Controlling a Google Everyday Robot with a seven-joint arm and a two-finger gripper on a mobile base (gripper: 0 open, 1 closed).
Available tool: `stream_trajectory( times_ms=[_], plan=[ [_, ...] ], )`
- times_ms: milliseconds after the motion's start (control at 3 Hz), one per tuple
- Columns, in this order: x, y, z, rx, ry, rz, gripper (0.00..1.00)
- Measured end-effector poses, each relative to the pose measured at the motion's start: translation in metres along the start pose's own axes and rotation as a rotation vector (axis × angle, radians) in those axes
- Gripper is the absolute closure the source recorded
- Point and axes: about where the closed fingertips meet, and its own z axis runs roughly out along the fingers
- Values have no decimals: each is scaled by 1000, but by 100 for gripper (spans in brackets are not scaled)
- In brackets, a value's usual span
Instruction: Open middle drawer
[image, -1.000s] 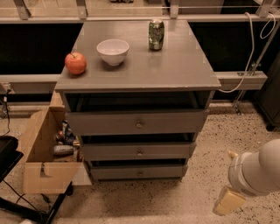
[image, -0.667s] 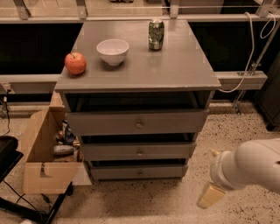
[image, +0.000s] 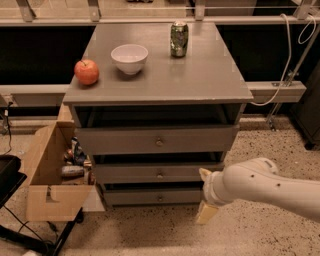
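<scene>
Left of the middle drawer (image: 130, 173), an open cardboard box (image: 42, 200) is holding a jumble of small items I cannot identify. Above the drawer, on the counter (image: 200, 75), a white bowl (image: 129, 58) is sitting between an apple (image: 86, 72) and a green can (image: 179, 39). My gripper (image: 205, 194) is hovering just off the drawer's right end, fingers spread and gripping nothing, having swung leftward and down toward it since a second ago.
</scene>
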Motion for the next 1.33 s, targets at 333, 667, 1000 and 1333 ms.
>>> stream_trajectory(
  times_ms=[333,667,1000,1333],
  plan=[
    [-7,-14,42,-8,9,-106,0],
    [-4,-34,74,-12,56,-168,0],
    [3,-59,102,-12,127,-191,0],
    [8,-82,128,-3,179,-181,0]
  ],
)
